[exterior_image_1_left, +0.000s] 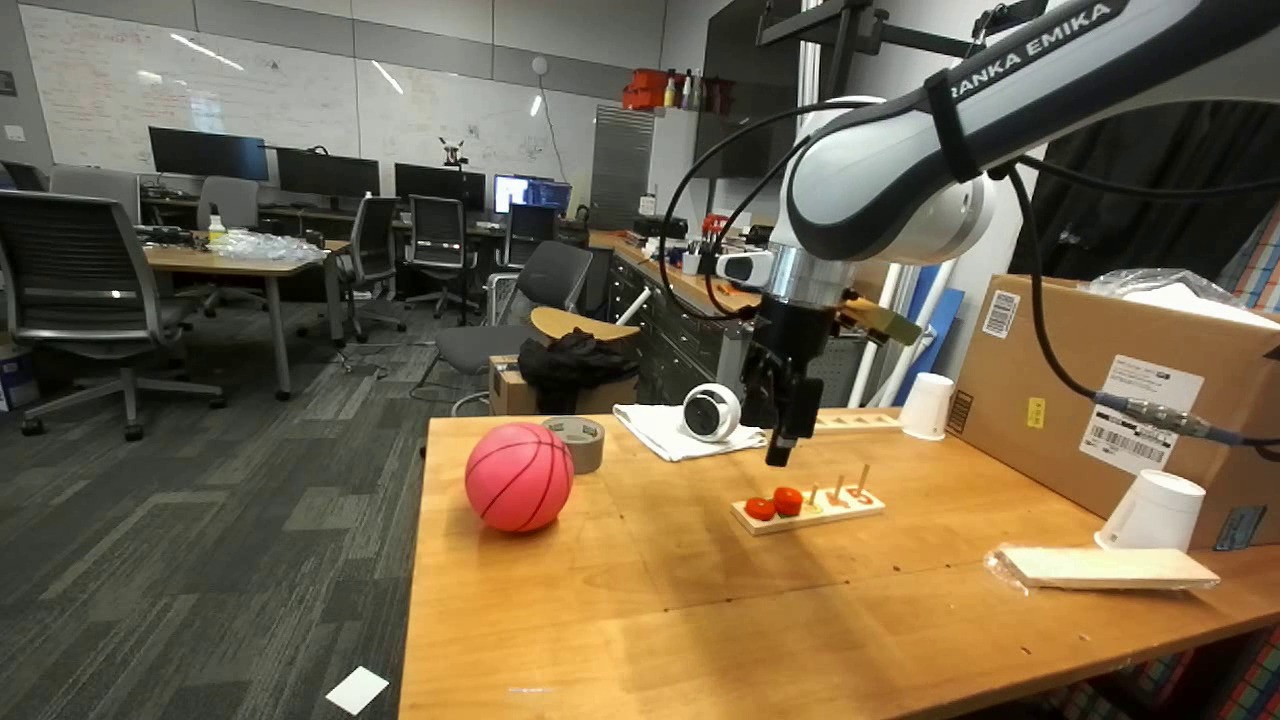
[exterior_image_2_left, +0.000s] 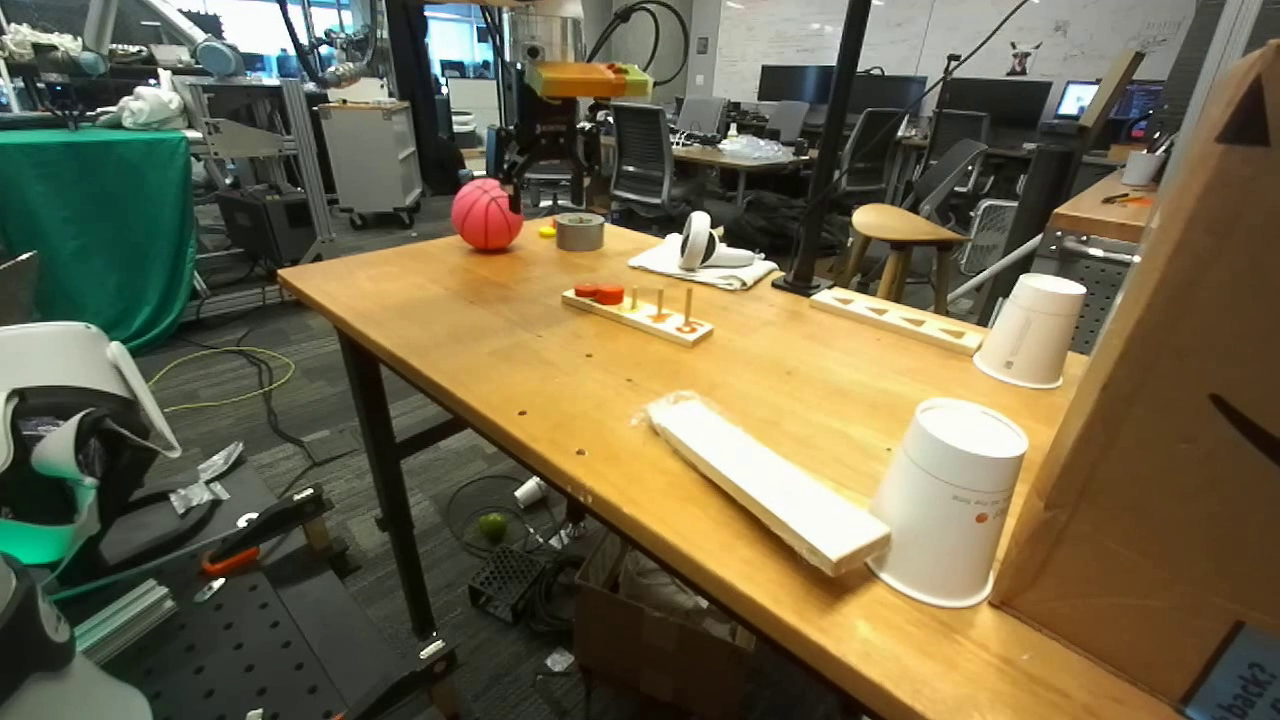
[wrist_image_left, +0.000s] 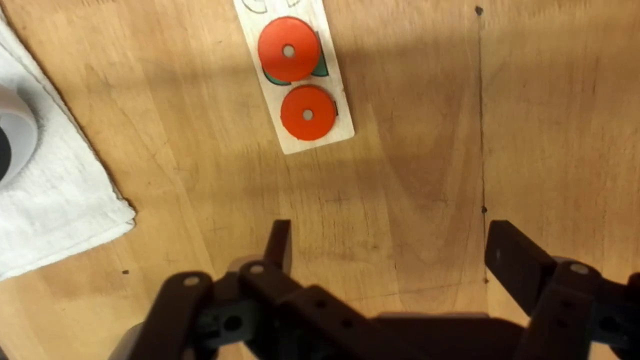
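My gripper (wrist_image_left: 390, 240) is open and holds nothing. It hangs above the wooden table (wrist_image_left: 200, 125), beside the ring end of a pale wooden peg board (wrist_image_left: 324, 143). Its black fingers also show in both exterior views (exterior_image_1_left: 782, 430) (exterior_image_2_left: 547, 185). The peg board lies on the table in both exterior views (exterior_image_1_left: 830, 516) (exterior_image_2_left: 640, 320). Two red rings sit at one end: a single low one (wrist_image_left: 308, 129) and a taller red stack (wrist_image_left: 274, 42) next to it. Three bare pegs stand towards the far end, with printed numbers beside them. The wrist view cuts off that end.
A pink ball (exterior_image_1_left: 519, 477), a tape roll (exterior_image_1_left: 590, 448) and a white ringed device (exterior_image_1_left: 712, 412) on a white cloth (exterior_image_1_left: 660, 440) stand around. A wrapped wooden board (exterior_image_2_left: 765, 480), two white cups (exterior_image_2_left: 950, 500) (exterior_image_2_left: 1030, 330), a triangle-slotted board (exterior_image_2_left: 895, 320) and a cardboard box (exterior_image_1_left: 1080, 350) also occupy the table.
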